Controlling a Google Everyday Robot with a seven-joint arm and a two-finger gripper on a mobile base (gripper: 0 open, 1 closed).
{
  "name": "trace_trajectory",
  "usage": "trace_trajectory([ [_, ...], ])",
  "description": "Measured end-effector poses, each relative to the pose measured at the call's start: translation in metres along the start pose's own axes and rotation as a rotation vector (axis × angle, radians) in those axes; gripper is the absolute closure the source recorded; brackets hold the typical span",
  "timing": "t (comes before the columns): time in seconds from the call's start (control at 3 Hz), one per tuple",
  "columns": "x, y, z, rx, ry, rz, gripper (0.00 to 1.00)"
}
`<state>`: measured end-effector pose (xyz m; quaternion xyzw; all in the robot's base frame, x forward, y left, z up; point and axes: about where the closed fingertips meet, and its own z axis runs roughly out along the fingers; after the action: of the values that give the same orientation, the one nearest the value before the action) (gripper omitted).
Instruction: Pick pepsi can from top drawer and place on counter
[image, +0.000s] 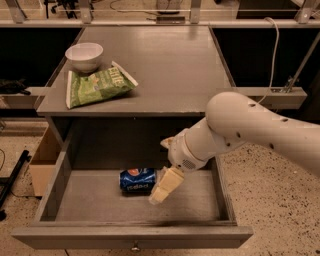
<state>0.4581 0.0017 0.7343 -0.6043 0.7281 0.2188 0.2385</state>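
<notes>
The gripper (164, 187) hangs inside the top drawer (95, 202), its cream end angled down and to the left, just beside the right end of the pepsi can (137, 180). Contact cannot be confirmed, and the gripper is spread fully open; nothing is seen pinched in it. The white arm (240, 127) reaches in from the right above the drawer's side wall, a posture judged consistent with lining up a grasp at the can's end. The surface (170, 65) above, grey and matte, is the destination. A green chip bag (97, 86) and a white bowl (84, 54) sit at its left side, so a set-down toward the middle or right would, in my judgement, avoid both. The drawer stands pulled well out, which leaves its flat bottom open to access from above. The can lies on its side on that bottom, left of centre, its long axis running left to right, apart from every wall. Being round, it is liable to roll if nudged. It is blue, with a round red-white-blue logo toward its left end and white lettering that reads inverted from this view.
</notes>
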Motion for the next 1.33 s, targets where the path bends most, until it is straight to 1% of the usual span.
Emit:
trace_trajectory([
  [0.33,0.008,-0.013,0.007,0.019,-0.014,0.025,0.00],
  [0.67,0.013,-0.027,0.029,0.034,-0.035,0.042,0.00],
  [1.0,0.013,-0.027,0.029,0.034,-0.035,0.042,0.00],
  [1.33,0.024,-0.026,0.046,0.020,-0.028,0.065,0.00],
])
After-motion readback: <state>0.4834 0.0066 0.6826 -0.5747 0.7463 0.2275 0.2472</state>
